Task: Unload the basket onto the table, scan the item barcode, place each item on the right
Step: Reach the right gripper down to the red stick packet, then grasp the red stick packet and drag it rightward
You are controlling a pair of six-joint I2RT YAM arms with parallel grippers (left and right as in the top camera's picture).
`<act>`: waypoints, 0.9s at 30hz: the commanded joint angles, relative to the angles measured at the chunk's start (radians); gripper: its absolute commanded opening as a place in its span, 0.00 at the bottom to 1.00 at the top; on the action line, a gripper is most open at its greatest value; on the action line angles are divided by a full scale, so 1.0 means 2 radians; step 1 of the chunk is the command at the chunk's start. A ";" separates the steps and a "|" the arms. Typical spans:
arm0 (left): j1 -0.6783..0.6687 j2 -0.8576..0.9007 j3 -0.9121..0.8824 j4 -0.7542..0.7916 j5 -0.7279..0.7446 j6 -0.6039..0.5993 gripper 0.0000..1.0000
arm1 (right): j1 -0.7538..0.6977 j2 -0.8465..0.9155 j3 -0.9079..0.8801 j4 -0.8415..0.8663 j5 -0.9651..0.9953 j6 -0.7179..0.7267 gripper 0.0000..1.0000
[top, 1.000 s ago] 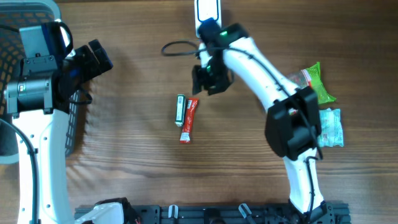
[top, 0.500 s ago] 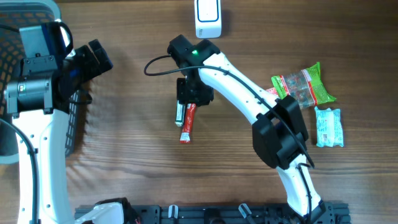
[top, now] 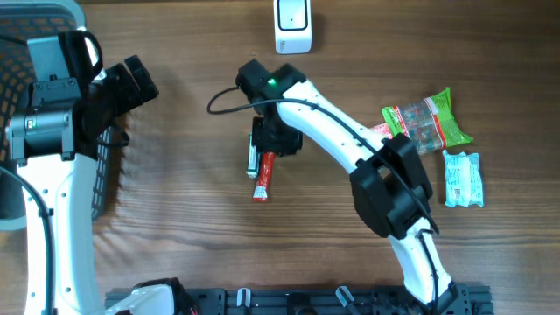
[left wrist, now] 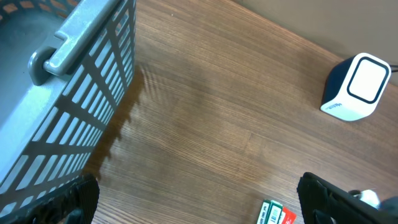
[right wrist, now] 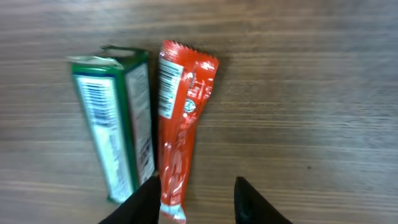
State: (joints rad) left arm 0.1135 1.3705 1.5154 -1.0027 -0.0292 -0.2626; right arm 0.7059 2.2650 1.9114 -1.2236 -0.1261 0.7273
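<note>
Two packets under right gripper, nothing scanned yet

Right gripper (top: pixel 273 144) had swung away from the scanner (top: pixel 291 24) and come down over the red packet (right wrist: pixel 181 124) and green box (right wrist: pixel 115 130). These lay side by side mid-table, seemingly touching. The jaws had narrowed over the last second but stood part open. The wrist view showed the red packet's lower end between the fingertips, nearer the finger on the green box's side, not clamped. The red packet looked like the target, its barcode facing up near the top end. Left gripper (left wrist: pixel 205 202) hung wide open and empty beside the basket (left wrist: pixel 81 74), unchanged. So the pick was only starting: grasp, lift and carry to the scanner at the far edge remained. That finger might nudge the green box.
</note>
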 commanded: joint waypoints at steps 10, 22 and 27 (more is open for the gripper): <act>0.002 -0.003 0.005 0.001 -0.003 0.010 1.00 | 0.020 0.001 -0.049 0.058 0.013 0.037 0.37; 0.002 -0.003 0.005 0.001 -0.003 0.010 1.00 | -0.001 -0.010 -0.113 0.080 0.094 -0.028 0.14; 0.002 -0.003 0.005 0.001 -0.003 0.010 1.00 | -0.050 -0.024 -0.113 0.083 0.108 -0.169 0.26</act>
State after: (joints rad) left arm 0.1135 1.3705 1.5154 -1.0031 -0.0292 -0.2626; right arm 0.6872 2.2494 1.7039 -1.0592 0.0029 0.6147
